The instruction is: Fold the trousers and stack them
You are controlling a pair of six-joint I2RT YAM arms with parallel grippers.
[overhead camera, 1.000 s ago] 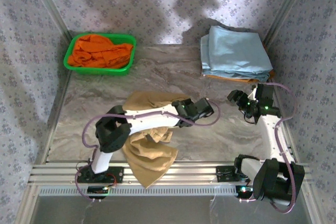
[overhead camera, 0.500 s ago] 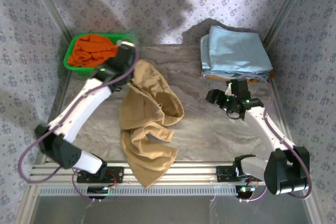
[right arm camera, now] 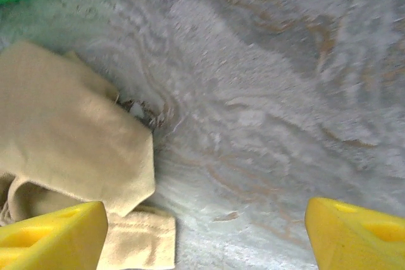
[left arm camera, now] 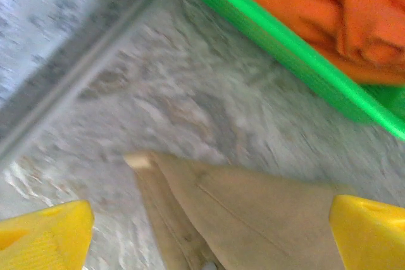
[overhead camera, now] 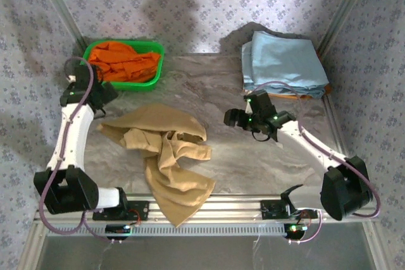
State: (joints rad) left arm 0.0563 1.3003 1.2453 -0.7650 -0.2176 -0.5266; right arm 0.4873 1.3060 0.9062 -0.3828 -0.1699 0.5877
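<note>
My left jaws stand wide open and hold nothing; a corner of the trousers (left arm camera: 253, 213) lies flat on the worktop (left arm camera: 190, 93) between my yellow fingertips (left arm camera: 44, 232). My right jaws are open too and empty, hovering over bare surface, with the nearest edge of the cloth just to their left. The rest of the trousers is a rumpled heap between my two jaws, and one part hangs over the rail (overhead camera: 234, 203) on my near side.

As I judge it, the step is to spread the cloth flat before any fold. I should pinch one layer only at two opposite ends and draw them apart low and slowly, so the thin cloth slides rather than bunches. The hanging part wants lifting back first, or its weight may drag the rest.

The worktop is smooth and grey-veined. A green tub (overhead camera: 120, 84) with an orange garment (overhead camera: 123, 61) sits just beyond my left jaws. A stack of light blue garments (overhead camera: 281, 61) lies beyond my right jaws. Patterned walls (overhead camera: 202, 4) close in behind and to both sides.
</note>
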